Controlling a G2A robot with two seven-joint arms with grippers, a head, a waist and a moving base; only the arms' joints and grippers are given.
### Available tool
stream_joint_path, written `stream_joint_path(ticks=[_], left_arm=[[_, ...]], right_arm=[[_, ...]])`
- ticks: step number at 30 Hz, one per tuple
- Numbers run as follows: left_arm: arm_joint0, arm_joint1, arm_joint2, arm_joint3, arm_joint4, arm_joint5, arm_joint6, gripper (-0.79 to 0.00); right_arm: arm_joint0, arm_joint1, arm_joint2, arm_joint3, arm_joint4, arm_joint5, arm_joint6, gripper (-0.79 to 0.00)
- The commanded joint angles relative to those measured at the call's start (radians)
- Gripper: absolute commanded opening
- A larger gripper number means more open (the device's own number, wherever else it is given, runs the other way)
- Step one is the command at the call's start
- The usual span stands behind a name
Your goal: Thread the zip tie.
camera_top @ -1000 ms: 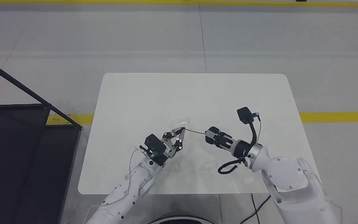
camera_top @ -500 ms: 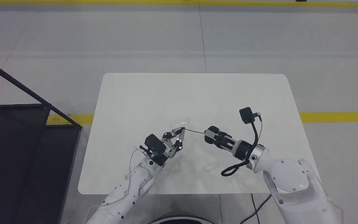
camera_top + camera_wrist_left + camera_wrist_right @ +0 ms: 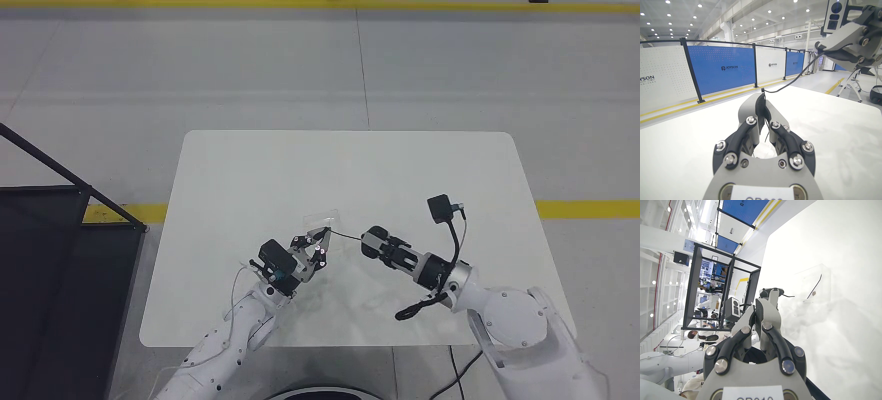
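A thin black zip tie (image 3: 345, 235) spans the gap between my two grippers above the white table (image 3: 450, 180). My left gripper (image 3: 762, 98) is shut on its head end, the small square head sticking up just past the fingertips. From there the strap (image 3: 791, 83) curves up to my right gripper (image 3: 820, 49), which is shut on the other end. In the top view the left gripper (image 3: 318, 243) and right gripper (image 3: 366, 237) face each other near the table's middle. From the right wrist view, the right gripper (image 3: 756, 306) points at the left gripper (image 3: 772, 291).
A clear plastic bag (image 3: 322, 214) lies on the table just beyond the grippers, with another black zip tie (image 3: 816, 285) on it. A black frame stand (image 3: 40, 260) is off the table's left side. Bare tabletop lies on all sides.
My right gripper has crept slightly toward the left gripper, and its arm and cable have shifted. The left arm has kept still.
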Motion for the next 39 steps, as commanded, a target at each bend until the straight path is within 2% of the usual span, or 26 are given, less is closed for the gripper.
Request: stream_joint_path(ticks=[1,28,39], left_arm=[[0.0,0.0,0.0,0.0,0.0,0.0,0.0,-0.785],[0.0,0.0,0.0,0.0,0.0,0.0,0.0,-0.785],[0.022,0.0,-0.011,-0.039,0.027,-0.007,-0.026,-0.785]], right_arm=[[-0.001,0.0,-0.001,0.003,0.004,-0.008,-0.004,-0.785],[0.007,-0.009,-0.023,0.048,0.086,-0.095,-0.049,-0.785],[0.022,-0.012,-0.026,0.068,0.119,-0.121,-0.035,-0.785]])
